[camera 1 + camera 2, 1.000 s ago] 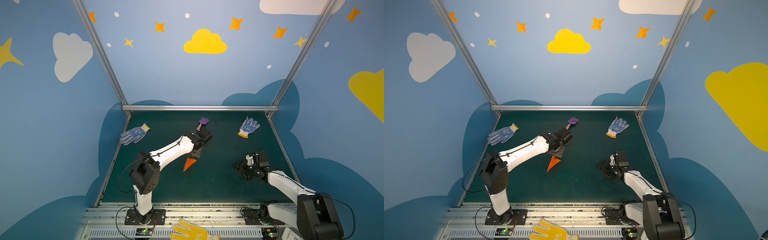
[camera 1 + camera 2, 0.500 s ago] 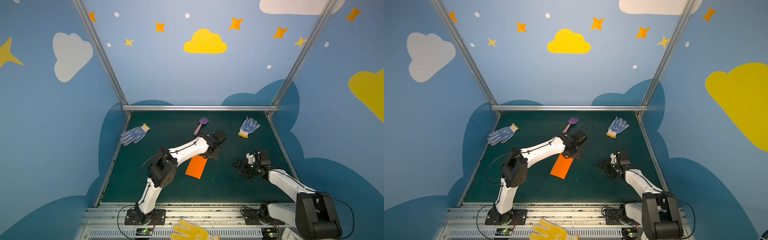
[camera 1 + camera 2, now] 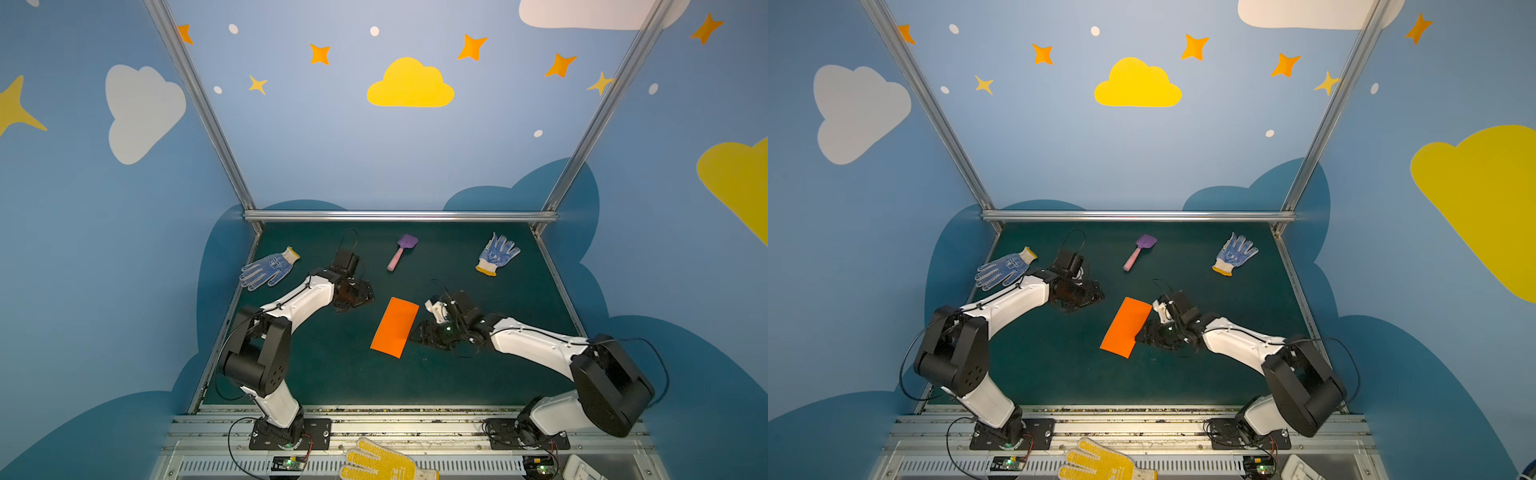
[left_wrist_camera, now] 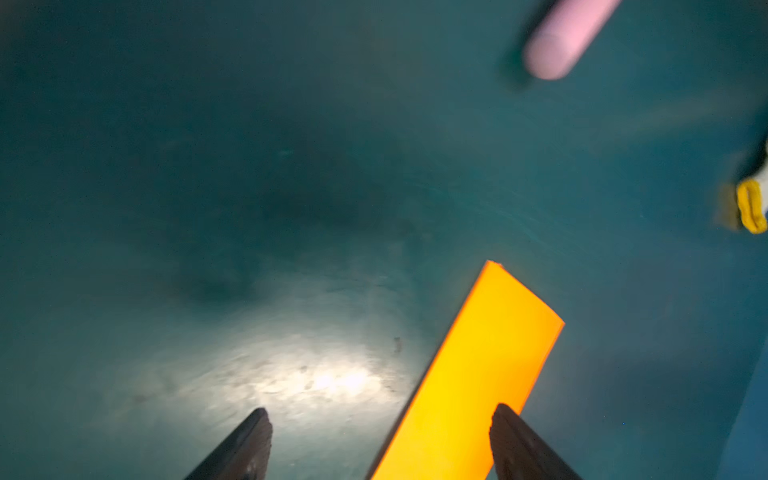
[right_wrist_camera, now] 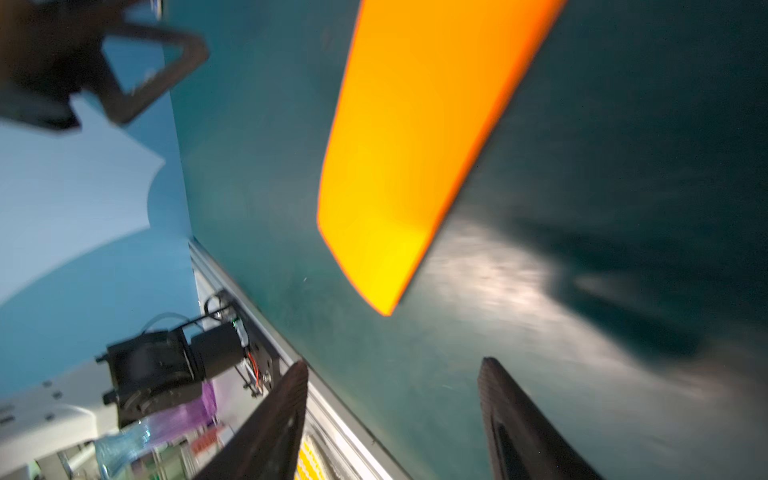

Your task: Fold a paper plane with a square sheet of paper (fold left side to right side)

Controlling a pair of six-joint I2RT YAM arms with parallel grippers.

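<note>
The square sheet of paper (image 3: 395, 326) (image 3: 1126, 327) lies flat on the green mat as a bright-orange folded rectangle, slanted, near the middle. No paper plane shape is in view. My left gripper (image 3: 360, 296) (image 3: 1091, 296) hangs just left of the paper's far end, open, holding nothing. In the left wrist view the paper (image 4: 478, 374) runs under the open left gripper (image 4: 380, 415), close to one finger. My right gripper (image 3: 419, 335) (image 3: 1144, 335) sits at the paper's right edge, open and empty. In the right wrist view the paper (image 5: 415, 145) lies ahead of the right gripper (image 5: 394, 368).
A purple-headed pink-handled spatula (image 3: 401, 251) lies behind the paper. Blue-dotted gloves rest at the back left (image 3: 268, 270) and back right (image 3: 496, 255). A yellow dotted glove (image 3: 382, 461) lies on the front rail. Metal frame posts and blue walls close in the mat.
The left gripper opened and let go of the paper, which now lies flat as a rectangle, then drew back to the left. The right gripper moved left up to the paper's right edge.
</note>
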